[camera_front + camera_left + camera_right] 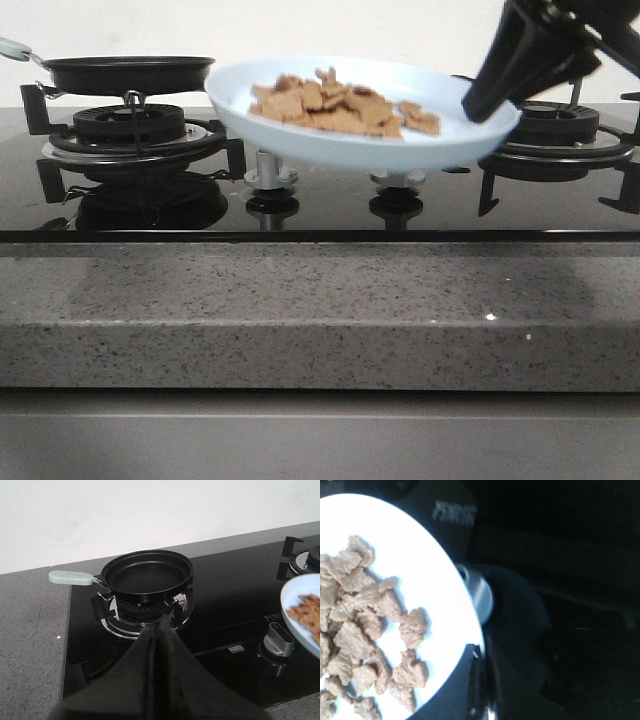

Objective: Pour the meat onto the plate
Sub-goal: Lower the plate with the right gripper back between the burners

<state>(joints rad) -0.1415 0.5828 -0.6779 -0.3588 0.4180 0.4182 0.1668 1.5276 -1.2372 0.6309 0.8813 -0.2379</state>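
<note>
Countertop (320, 310): grey speckled stone edge nearest the viewer, with the black glass hob (330, 212) behind it.
Knobs: two silver stove knobs (271, 172) stand at the hob's front, directly under the lifted dish.
Plate (340, 140): pale-blue, held in the air above the knobs, between the two burners; it touches nothing below. It sits close to level, with a slight tilt.
Meat (335, 105): an orange-brown heap of small flat pieces resting on the plate, towards its middle and left side. None is visible in the pan or on the hob.
Right gripper (490, 95): fingers pinched on the plate's right rim; in the right wrist view one dark finger (477, 680) shows under the rim at the edge of the dish.
Right arm pose: reaches in from the upper right and slopes down and leftward to the rim, carrying the plate from one edge only.
Left gripper (156, 630): fingers pressed together, holding nothing, hanging over the hob in front of the left burner and pointing at the pan.
Frying pan (146, 574): black, apparently bare inside, seated on the left burner at the back; its pale-green handle (70, 578) points away from the plate.
Step in hand, judged: the meat is already on the plate, so what remains is likely to carry it and set it down.
Handling advice: keep the dish level and move slowly, since a one-edge grip can sag and loose pieces slide towards the low side.
</note>
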